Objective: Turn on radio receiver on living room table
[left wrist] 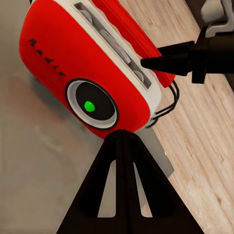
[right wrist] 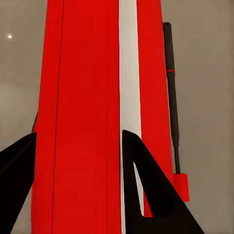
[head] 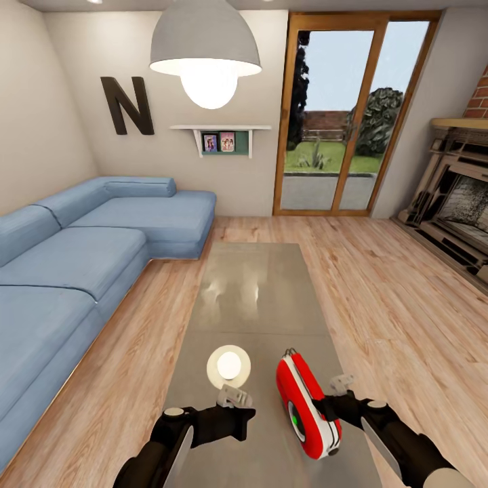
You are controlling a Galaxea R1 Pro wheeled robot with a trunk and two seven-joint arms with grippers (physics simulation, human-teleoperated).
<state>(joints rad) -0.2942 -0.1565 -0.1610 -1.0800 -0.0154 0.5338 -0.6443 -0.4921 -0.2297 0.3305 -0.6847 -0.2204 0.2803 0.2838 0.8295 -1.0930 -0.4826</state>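
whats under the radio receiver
The glossy coffee table lies under the radio receiver, which rests near its right edge. The case covers the contact patch, so anything directly beneath it cannot be seen.

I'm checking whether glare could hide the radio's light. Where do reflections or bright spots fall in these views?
Head view: the table mirrors the lamp as a bright round spot left of the radio, not on it. Left wrist view: the green light reads sharp and glare-free. Right wrist view: the red case fills the middle, evenly lit, with one tiny glint on the tabletop.
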